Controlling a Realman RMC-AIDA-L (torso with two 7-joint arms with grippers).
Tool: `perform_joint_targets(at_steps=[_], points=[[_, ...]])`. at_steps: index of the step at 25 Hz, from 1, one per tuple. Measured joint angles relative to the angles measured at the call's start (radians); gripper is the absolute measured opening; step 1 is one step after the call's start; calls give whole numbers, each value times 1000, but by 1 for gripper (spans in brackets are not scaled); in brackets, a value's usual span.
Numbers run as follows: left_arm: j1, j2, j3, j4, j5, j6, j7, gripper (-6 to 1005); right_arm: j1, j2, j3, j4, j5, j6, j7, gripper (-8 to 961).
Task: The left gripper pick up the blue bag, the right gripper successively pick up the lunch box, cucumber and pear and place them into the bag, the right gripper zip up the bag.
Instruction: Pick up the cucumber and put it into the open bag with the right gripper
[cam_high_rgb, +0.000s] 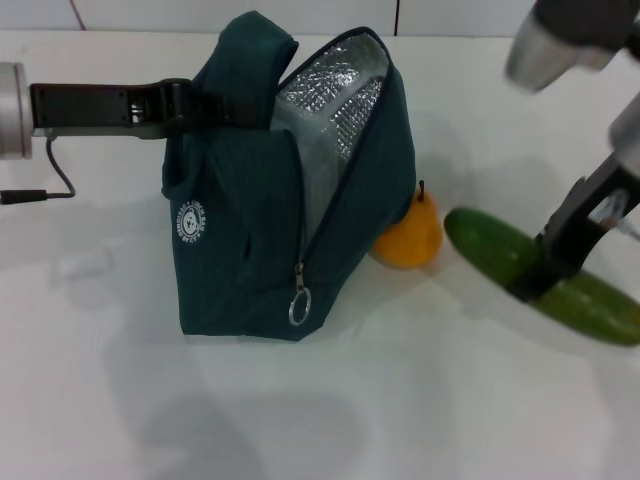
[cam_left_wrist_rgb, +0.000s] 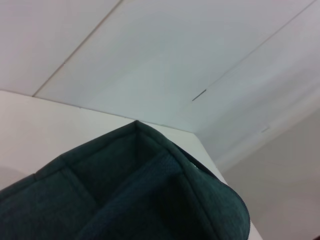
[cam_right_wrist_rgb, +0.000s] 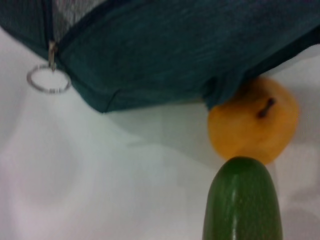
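Cucumber (cam_high_rgb: 545, 275) gripped by right end effector (cam_high_rgb: 535, 283), left end effector (cam_high_rgb: 205, 108) clamping blue bag (cam_high_rgb: 260, 240), pear (cam_high_rgb: 408, 235) between.

White tabletop (cam_high_rgb: 330, 420) before a pale panelled wall (cam_left_wrist_rgb: 165, 55) with thin seams.

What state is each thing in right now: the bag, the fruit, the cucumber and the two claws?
Blue bag: upright, unzipped, foil lining showing.
Left gripper: holding the bag's rim.
Pear: on the table beside the bag.
Cucumber: held above the table.
Right gripper: closed on the cucumber's middle.
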Motion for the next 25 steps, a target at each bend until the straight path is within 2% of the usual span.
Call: perform_joint_targets(at_steps=[5, 8, 13, 15, 18, 21, 23, 25], points=[[3, 2, 0, 0, -3, 0, 2, 33, -34, -10, 176, -101, 10, -52, -19, 600], [3, 2, 0, 0, -3, 0, 3, 33, -47, -12, 320, -151, 55, -84, -50, 600], [1, 0, 0, 0, -3, 0, 3, 33, -86, -34, 497, -178, 257, -76, -96, 600], [-1, -1, 0, -1, -3, 0, 4, 33, -105, -34, 538, -175, 341, -48, -134, 599], [-5, -2, 0, -4, -3, 0, 4, 33, -138, -24, 556, -170, 432, 21, -207, 599], [-6, -4, 0, -4, -3, 0, 4, 33, -162, -3, 545, -144, 493, 101, -304, 599], [-9, -6, 2, -3, -3, 0, 4, 33, -176, 5, 516, -111, 540, 149, -367, 599], [-15, -7, 4, -4, -3, 0, 4, 33, -192, 3, 454, -58, 618, 219, -442, 599]])
